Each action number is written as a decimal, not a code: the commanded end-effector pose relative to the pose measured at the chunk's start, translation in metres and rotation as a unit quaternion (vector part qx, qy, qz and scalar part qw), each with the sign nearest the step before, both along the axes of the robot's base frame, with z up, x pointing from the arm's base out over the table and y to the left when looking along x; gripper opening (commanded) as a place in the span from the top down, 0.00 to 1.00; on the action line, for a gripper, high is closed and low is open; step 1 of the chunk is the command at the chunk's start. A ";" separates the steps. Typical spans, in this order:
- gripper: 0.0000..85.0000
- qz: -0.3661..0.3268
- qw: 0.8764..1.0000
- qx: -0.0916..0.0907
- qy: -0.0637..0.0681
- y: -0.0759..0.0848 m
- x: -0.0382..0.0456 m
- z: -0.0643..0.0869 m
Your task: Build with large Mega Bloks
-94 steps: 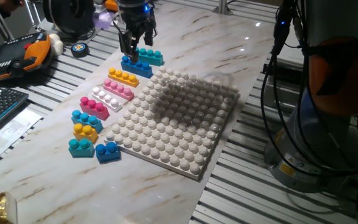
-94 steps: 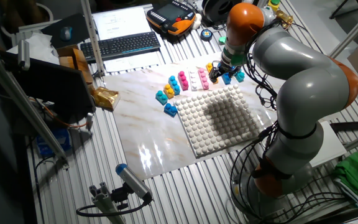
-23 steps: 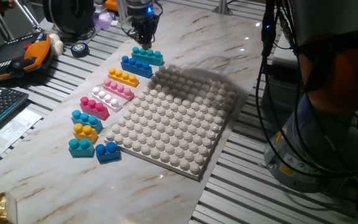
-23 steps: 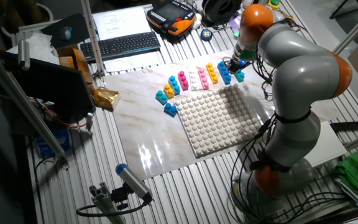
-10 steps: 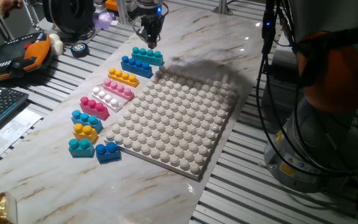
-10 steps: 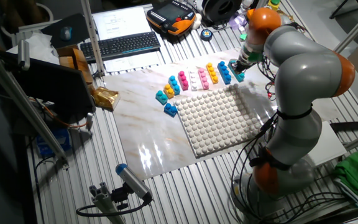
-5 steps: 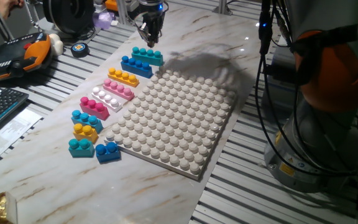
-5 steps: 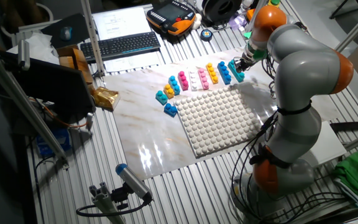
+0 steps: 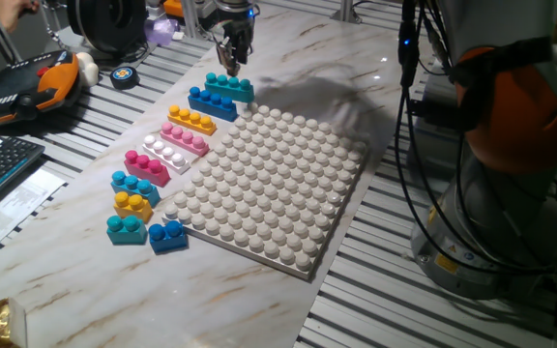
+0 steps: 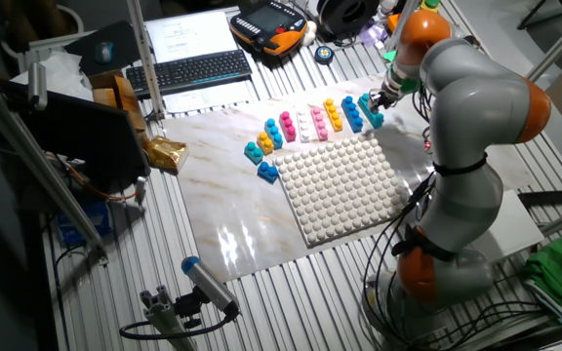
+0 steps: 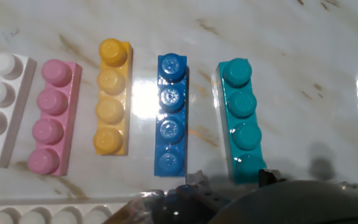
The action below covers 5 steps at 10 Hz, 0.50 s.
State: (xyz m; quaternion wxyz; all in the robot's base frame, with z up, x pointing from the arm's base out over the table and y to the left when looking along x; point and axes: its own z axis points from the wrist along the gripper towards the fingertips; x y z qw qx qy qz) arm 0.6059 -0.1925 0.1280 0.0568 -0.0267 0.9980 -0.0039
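Hovering over the far end of the brick row: gripper [image 9: 232,60] just above the teal brick [image 9: 230,88], fingers open, holding nothing. Teal brick lying flat on the marble table [image 9: 288,43], just beside the blue brick [image 11: 170,115], near the baseplate [image 9: 269,179] corner. Probably light, rigid, smooth-sided. Best pinched across the long flat sides at mid-length, not over the rounded studs.

Table top: white marble-patterned slab [image 9: 288,290] on a slatted aluminium bench [image 10: 222,322].
Clutter: black keyboard [image 10: 185,68], orange-black pendant [image 9: 22,85].
Light: glare on slab.
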 end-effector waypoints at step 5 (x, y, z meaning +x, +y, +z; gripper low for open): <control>0.41 0.048 0.999 -0.002 -0.002 -0.011 0.0098 -0.016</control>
